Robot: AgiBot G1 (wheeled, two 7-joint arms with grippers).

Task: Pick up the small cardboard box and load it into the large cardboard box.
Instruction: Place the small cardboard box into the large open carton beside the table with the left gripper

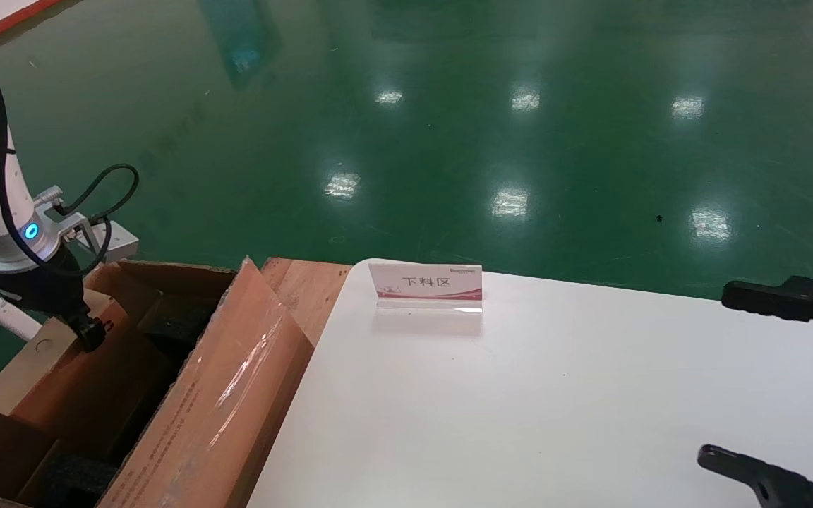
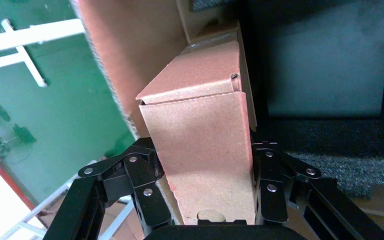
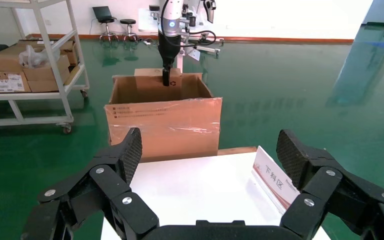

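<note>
Inside the large cardboard box (image 1: 230,395) my left gripper (image 1: 89,331) is shut on the small cardboard box (image 1: 89,388). The small box stands on edge in the carton, beside black foam (image 1: 71,476). In the left wrist view the fingers (image 2: 145,170) press both sides of the small cardboard box (image 2: 200,130), whose narrow side with a thumb notch faces the camera; dark foam (image 2: 325,65) lies behind it. My right gripper (image 1: 738,377) hangs open over the table's right end, holding nothing. From the right wrist view it (image 3: 211,147) looks at the large cardboard box (image 3: 162,125).
A white table (image 1: 519,395) carries a red-and-white sign stand (image 1: 425,282) near its far edge. A wooden board (image 1: 300,289) lies between table and carton. A shelf cart with cartons (image 3: 30,65) stands off to one side on the green floor.
</note>
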